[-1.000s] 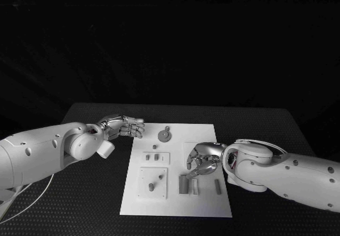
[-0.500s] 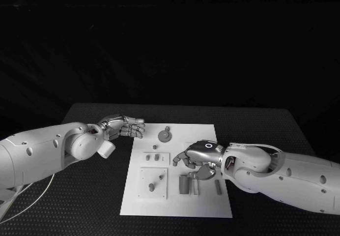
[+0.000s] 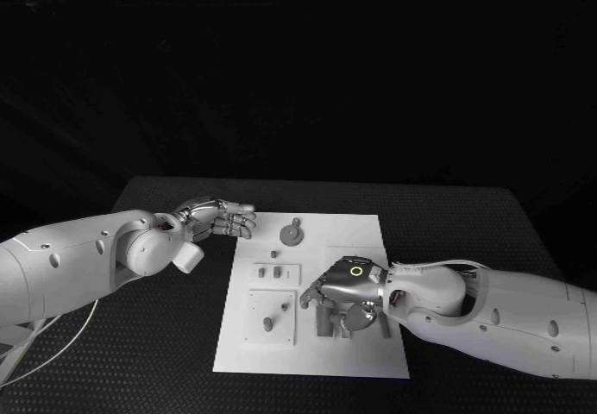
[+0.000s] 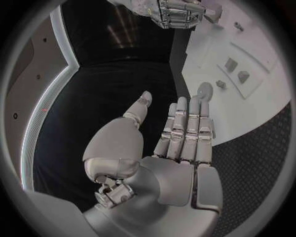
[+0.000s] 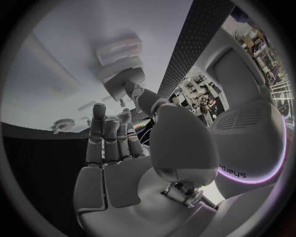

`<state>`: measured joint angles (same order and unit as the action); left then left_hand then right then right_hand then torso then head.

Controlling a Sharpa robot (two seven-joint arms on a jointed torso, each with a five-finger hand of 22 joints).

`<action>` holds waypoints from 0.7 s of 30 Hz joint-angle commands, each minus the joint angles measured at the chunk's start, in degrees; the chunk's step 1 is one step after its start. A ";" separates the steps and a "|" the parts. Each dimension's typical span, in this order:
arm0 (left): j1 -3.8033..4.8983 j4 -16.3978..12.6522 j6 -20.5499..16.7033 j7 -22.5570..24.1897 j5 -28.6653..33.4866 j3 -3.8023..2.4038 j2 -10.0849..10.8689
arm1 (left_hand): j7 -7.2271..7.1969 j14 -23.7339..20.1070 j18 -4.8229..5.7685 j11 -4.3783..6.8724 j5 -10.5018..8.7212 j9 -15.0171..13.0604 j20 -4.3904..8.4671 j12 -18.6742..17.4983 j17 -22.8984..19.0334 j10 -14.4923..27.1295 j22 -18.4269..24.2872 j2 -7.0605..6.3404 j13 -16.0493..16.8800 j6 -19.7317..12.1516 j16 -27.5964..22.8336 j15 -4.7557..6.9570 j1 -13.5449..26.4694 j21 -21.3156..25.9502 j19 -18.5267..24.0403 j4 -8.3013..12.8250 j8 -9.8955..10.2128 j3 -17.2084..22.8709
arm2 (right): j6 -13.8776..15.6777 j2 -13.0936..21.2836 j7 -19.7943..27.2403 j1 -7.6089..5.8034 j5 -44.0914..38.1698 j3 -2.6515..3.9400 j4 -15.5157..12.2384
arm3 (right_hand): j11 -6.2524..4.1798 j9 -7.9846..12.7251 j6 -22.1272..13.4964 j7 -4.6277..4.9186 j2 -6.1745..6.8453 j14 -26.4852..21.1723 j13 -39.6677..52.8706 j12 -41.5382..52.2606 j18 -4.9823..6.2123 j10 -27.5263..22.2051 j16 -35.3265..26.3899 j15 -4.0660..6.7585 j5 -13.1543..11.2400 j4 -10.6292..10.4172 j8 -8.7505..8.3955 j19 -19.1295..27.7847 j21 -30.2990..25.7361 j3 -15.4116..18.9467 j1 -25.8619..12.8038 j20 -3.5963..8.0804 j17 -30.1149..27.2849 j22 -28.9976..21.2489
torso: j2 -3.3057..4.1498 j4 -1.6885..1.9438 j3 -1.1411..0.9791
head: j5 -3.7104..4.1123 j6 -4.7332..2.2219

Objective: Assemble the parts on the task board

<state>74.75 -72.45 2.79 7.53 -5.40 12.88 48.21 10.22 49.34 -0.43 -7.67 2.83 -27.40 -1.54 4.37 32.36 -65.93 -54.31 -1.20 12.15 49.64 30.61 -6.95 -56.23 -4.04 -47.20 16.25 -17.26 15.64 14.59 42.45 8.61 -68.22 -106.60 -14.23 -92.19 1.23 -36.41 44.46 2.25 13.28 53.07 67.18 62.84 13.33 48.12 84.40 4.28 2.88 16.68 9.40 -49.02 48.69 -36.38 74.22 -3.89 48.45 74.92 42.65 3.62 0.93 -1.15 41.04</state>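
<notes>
The white task board (image 3: 348, 233) lies in the middle of the table with several small grey parts on it. A round part (image 3: 292, 235) sits near its far edge, two small pieces (image 3: 276, 273) sit in a recess, and a square plate (image 3: 270, 317) holds pegs. My right hand (image 3: 342, 289) hovers palm down over the board's right half, above upright bars (image 3: 323, 324). In the right wrist view its fingers are straight and its thumb tip is above a grey block (image 5: 120, 81). My left hand (image 3: 222, 219) floats beside the board's far left corner, fingers straight, holding nothing.
The black table (image 3: 448, 216) surrounds the board with bare room on both sides. In the left wrist view the board (image 4: 212, 59), the round part (image 4: 204, 90) and my right hand (image 4: 179, 12) lie beyond my left hand (image 4: 179, 148).
My right hand has turned palm down and moved left and nearer across the board, over the bars. The left hand has stayed in place.
</notes>
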 commanded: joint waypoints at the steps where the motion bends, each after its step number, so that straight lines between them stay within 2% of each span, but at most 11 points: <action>1: 0.05 0.01 0.94 0.25 0.02 -0.02 -0.02 | -0.03 0.02 -0.32 0.17 -0.02 0.07 0.18 -0.04 0.07 0.14 0.08 0.04 0.08 -0.45 -0.29 -0.11 0.61 -0.06 0.10 0.18 0.33 0.06 | -2.52 0.24 0.21 -0.02 -3.09 0.03 -0.06 | 0.15 -0.20 0.44 -0.37 -0.04 -0.54 0.11 0.61 -0.50 -0.46 0.56 -0.13 -0.09 0.03 0.66 0.57 0.42 -0.45 0.74 0.01 0.21 1.31 | 0.01 -0.05 0.01 | -0.14 0.29; 6: 0.05 0.01 1.04 0.21 0.02 -0.02 -0.02 | -0.03 0.02 -0.32 0.17 -0.02 0.06 0.18 -0.04 0.07 0.14 0.08 0.05 0.09 -0.45 -0.29 -0.11 0.61 -0.06 0.11 0.17 0.33 0.07 | -4.29 0.22 -0.06 -0.02 -3.42 0.03 -0.22 | 0.27 -0.61 1.12 -0.03 -0.50 -0.82 0.25 1.77 -0.27 -0.67 1.66 -0.30 -0.10 0.04 1.42 0.72 1.13 -0.67 1.41 -0.20 0.50 1.33 | -0.04 -0.09 0.01 | -0.21 0.49; 12: 0.05 0.05 1.19 0.22 0.02 -0.02 -0.16 | -0.03 0.02 -0.32 0.17 -0.02 0.06 0.18 -0.04 0.08 0.14 0.08 0.07 0.09 -0.45 -0.29 -0.11 0.62 -0.06 0.11 0.17 0.32 0.09 | -4.49 -0.80 -0.11 0.01 -4.38 0.03 0.62 | 0.27 -0.89 1.49 0.11 -1.06 -0.97 0.38 3.05 -0.03 -0.75 2.83 -0.35 -0.10 0.05 1.91 0.74 1.97 -1.01 1.85 -0.39 0.76 1.35 | -0.03 -0.14 -0.01 | -0.32 0.55; 21: 0.05 -0.06 1.38 0.00 0.02 -0.02 0.06 | -0.03 0.02 -0.32 0.17 -0.02 0.06 0.18 -0.03 0.09 0.13 0.07 0.08 0.10 -0.46 -0.30 -0.12 0.63 -0.06 0.11 0.17 0.32 0.10 | -4.54 -1.87 -1.04 0.56 -6.79 0.04 1.96 | 0.26 -1.03 1.68 0.20 -1.67 -1.09 0.28 3.89 0.16 -0.87 3.62 -0.36 -0.10 0.01 2.21 0.76 2.64 -1.67 2.05 -0.58 0.80 1.33 | 0.05 0.03 0.01 | -0.33 0.69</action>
<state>74.75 -72.39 3.11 7.33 -5.39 12.88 48.30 10.22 49.34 -0.43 -7.67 2.83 -27.40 -1.53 4.37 32.35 -65.93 -54.31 -1.20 12.15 49.64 30.61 -6.95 -56.23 -4.04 -47.20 16.25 -17.26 15.64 11.10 40.67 8.09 -67.73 -111.07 -14.19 -90.26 1.44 -37.38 45.73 2.50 11.99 52.28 67.51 66.58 13.34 47.51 87.81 3.91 2.88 16.59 11.46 -48.61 51.04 -37.75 75.97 -4.30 49.19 74.91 42.63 3.58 0.94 -1.43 41.70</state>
